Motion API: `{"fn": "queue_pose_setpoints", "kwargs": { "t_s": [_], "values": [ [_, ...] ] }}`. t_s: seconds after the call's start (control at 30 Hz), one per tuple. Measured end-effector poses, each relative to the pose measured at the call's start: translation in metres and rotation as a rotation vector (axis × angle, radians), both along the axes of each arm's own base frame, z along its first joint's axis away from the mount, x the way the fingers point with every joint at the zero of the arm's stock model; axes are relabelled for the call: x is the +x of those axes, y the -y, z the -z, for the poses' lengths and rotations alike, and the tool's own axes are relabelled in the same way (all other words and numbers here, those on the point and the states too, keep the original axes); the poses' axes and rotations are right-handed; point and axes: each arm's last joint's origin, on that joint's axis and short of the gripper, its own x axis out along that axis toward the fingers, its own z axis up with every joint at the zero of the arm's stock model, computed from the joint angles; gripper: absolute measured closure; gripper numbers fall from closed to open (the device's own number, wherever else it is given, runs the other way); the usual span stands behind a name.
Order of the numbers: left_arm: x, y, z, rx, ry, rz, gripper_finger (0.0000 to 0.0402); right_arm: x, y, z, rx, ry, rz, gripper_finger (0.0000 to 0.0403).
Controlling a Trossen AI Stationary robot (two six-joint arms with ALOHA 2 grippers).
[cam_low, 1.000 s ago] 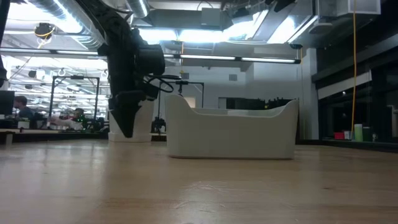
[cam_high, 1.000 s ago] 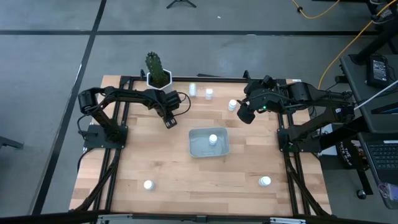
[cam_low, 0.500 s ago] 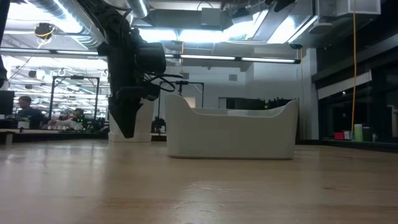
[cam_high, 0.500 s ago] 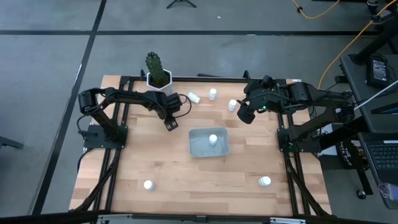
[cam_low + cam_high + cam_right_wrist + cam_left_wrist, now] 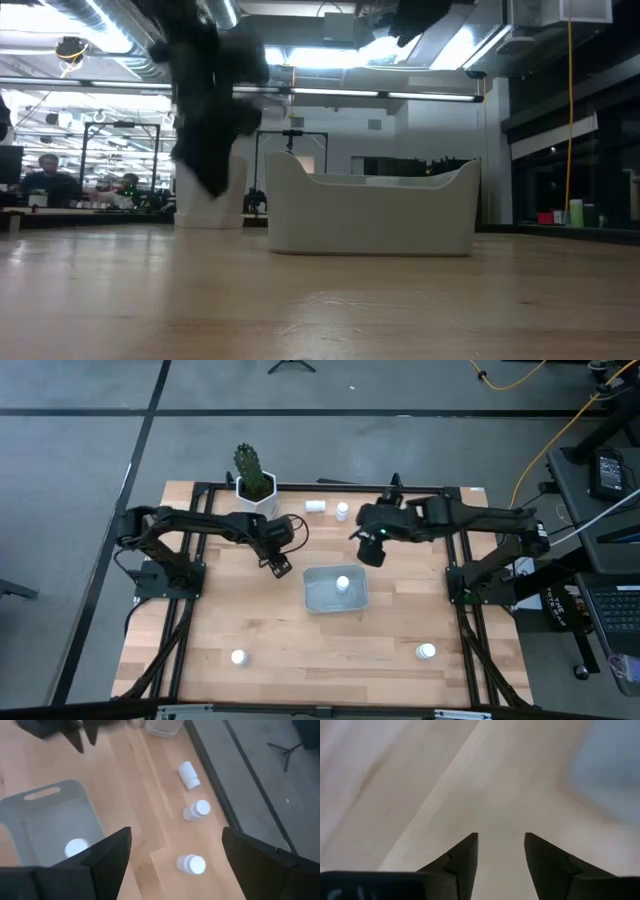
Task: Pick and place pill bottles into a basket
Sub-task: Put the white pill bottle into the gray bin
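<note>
We hover our open, empty right gripper [image 5: 372, 550] near 3 loose pill bottles [image 5: 191, 863] beside the basket [image 5: 358, 597], next descending on 1, while the left gripper [image 5: 281, 567] rises, fingers apart.

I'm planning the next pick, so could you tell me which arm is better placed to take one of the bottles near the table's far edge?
The right. Its claw hangs open beside the three far bottles, all showing in its wrist view. The left claw, also open, sees only bare table and part of the basket.
</note>
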Motion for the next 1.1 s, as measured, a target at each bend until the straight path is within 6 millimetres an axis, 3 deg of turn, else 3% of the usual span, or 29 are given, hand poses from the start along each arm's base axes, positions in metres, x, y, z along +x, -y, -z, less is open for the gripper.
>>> {"fn": "queue_pose_setpoints", "kwargs": {
  "t_s": [0.2, 0.33, 0.43, 0.6, 0.73, 0.97, 1.1],
  "values": [
    [-0.008, 0.019, -0.096, 0.138, 0.313, -0.005, 0.0247, 0.016, 0.026, 0.006, -0.004, 0.016, -0.037, 0.0092],
    [-0.030, 0.030, -0.159, 0.230, 0.538, 0.001, 0.0247, 0.031, 0.052, 0.012, 0.051, 0.071, -0.101, 0.0092],
    [-0.049, 0.037, -0.189, 0.271, 0.657, 0.035, 0.0247, 0.043, 0.071, 0.020, 0.093, 0.109, -0.155, 0.0092],
    [-0.069, 0.045, -0.213, 0.281, 0.818, 0.060, 0.0247, 0.060, 0.096, 0.037, 0.195, 0.141, -0.211, 0.0092],
    [-0.074, 0.048, -0.222, 0.245, 0.915, 0.105, 0.0243, 0.074, 0.113, 0.045, 0.272, 0.135, -0.251, 0.0088],
    [-0.065, 0.048, -0.227, 0.279, 0.986, 0.164, 0.0211, 0.104, 0.140, 0.037, 0.205, 0.058, -0.371, 0.0058],
    [-0.063, 0.044, -0.228, 0.354, 0.985, 0.130, 0.0191, 0.110, 0.176, 0.031, 0.169, 0.044, -0.342, 0.0048]
  ]
}}
